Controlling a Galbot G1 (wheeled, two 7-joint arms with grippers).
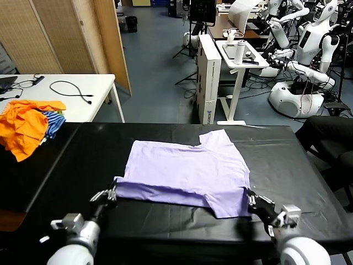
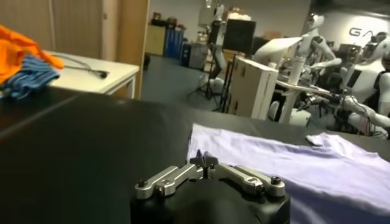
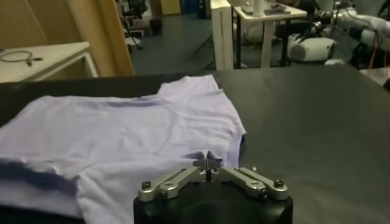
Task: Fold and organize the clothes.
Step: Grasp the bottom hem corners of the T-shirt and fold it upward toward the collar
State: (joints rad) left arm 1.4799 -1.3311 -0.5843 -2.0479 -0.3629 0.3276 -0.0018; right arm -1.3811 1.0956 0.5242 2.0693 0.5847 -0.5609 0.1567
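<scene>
**Both grippers pinching the near hem**

Currently you have the lavender T-shirt [image 1: 187, 171] with its near side lifted and the rest lying plain side up, in the middle of the black table [image 1: 298, 165]. Your left gripper [image 1: 112, 192] is clamped on the shirt's near left corner, and your right gripper [image 1: 251, 199] is pinched shut on its near right corner. Off to your left, well apart from the shirt, sits an orange and blue-striped garment heap [image 1: 27, 126]. Behind it stands a white table [image 1: 83, 94] with a black cable [image 1: 71, 89]. Beyond the far edge stand a white cart [image 1: 240, 55] and other white robots [image 1: 309, 49]. Wall lettering in the left wrist view is cut off; only "GA" reads.
</scene>
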